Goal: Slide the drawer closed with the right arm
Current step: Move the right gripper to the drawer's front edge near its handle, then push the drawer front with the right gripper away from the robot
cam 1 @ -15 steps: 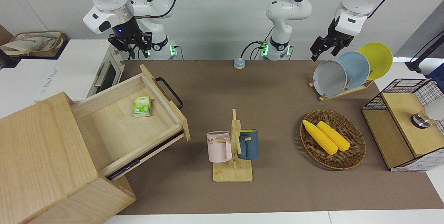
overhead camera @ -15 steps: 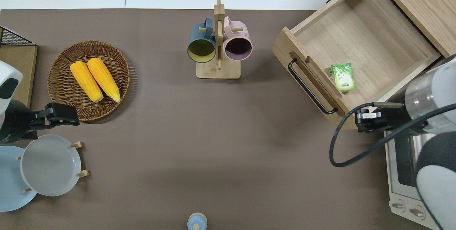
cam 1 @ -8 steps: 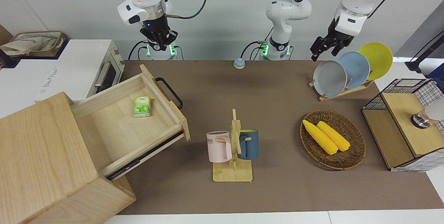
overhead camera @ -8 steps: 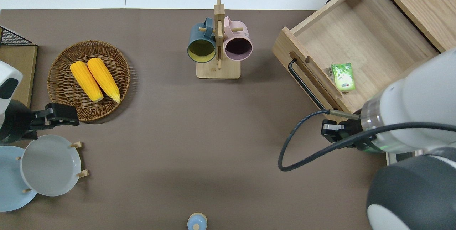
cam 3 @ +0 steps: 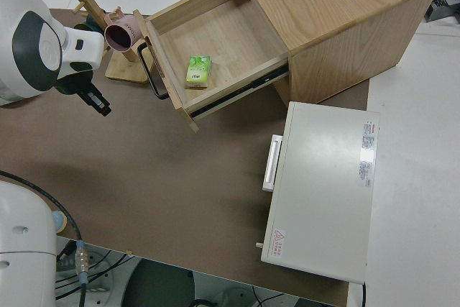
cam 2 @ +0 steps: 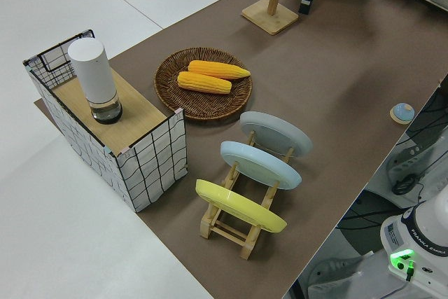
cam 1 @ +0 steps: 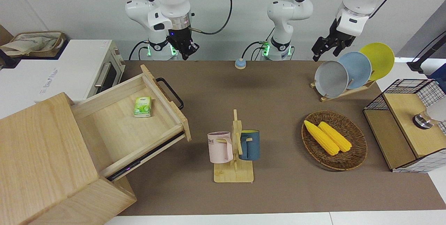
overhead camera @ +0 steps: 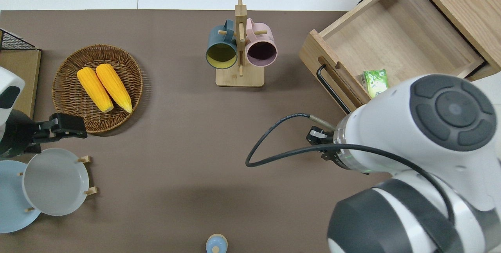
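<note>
The light-wood drawer [cam 1: 115, 127] stands pulled far out of its pale cabinet [cam 1: 41, 155], slanted across the table. Its black bar handle [cam 1: 170, 93] faces the table's middle. A green packet [overhead camera: 376, 83] lies inside, close to the front panel. My right gripper [cam 1: 186, 50], with a blue light, hangs over bare tabletop just off the handle's robot-side end, apart from the handle [overhead camera: 332, 88]. The overhead view shows only the gripper's tip [overhead camera: 315, 136] under the arm; the right side view shows the gripper [cam 3: 98, 101] beside the drawer front [cam 3: 167, 80]. The left arm is parked.
A white toaster oven [cam 1: 80, 68] stands beside the cabinet, nearer to the robots. A mug rack [cam 1: 234, 148] with two mugs is mid-table. A corn basket [cam 1: 333, 139], a plate rack [cam 1: 352, 68] and a wire crate [cam 1: 407, 120] fill the left arm's end.
The right arm swung from over the oven and drawer corner toward the table's middle, and is still moving, off the drawer's front. The drawer and the left arm stayed still.
</note>
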Available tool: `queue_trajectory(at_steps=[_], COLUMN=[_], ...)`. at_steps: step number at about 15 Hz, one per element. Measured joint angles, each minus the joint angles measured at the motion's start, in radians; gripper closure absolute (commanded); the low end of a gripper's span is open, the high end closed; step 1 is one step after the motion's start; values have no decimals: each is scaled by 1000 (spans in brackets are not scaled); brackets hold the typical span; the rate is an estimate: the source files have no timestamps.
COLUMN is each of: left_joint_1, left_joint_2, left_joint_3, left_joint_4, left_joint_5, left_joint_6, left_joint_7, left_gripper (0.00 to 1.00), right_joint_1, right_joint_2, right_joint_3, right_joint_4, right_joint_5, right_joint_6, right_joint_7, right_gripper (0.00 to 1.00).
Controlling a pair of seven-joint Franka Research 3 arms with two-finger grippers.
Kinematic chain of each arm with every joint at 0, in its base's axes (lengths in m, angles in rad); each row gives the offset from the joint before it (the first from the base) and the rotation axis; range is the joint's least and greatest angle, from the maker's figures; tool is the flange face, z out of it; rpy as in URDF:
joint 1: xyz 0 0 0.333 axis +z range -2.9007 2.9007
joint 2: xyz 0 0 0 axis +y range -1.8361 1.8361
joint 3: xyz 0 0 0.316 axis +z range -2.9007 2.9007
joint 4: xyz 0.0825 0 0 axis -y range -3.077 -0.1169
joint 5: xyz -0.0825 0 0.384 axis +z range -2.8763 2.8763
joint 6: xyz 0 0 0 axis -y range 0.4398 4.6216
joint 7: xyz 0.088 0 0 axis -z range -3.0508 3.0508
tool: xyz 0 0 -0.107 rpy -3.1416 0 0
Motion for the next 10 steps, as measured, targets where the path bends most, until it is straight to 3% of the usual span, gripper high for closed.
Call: queue_trajectory(at_steps=[2, 5, 8, 10], left_joint_1=[0, 0, 0, 0], left_joint_2=[0, 0, 0, 0], left_joint_3=[0, 0, 0, 0], left_joint_4=[0, 0, 0, 0], left_joint_5=[0, 0, 0, 0], left_joint_6=[0, 0, 0, 0], left_joint_7=[0, 0, 0, 0], left_gripper=[7, 7, 7, 7], right_joint_1=[12, 14, 15, 15], right_joint_2=[3, 7, 20, 37], right_joint_3=[-1, -25, -65, -74], right_joint_4=[-62, -109, -136, -139], right_joint_5=[-1, -1, -1, -1], right_joint_6=[95, 197, 258, 282], right_joint_7=[63, 99, 104, 107], right_gripper=[1000, 1000, 1000, 1000])
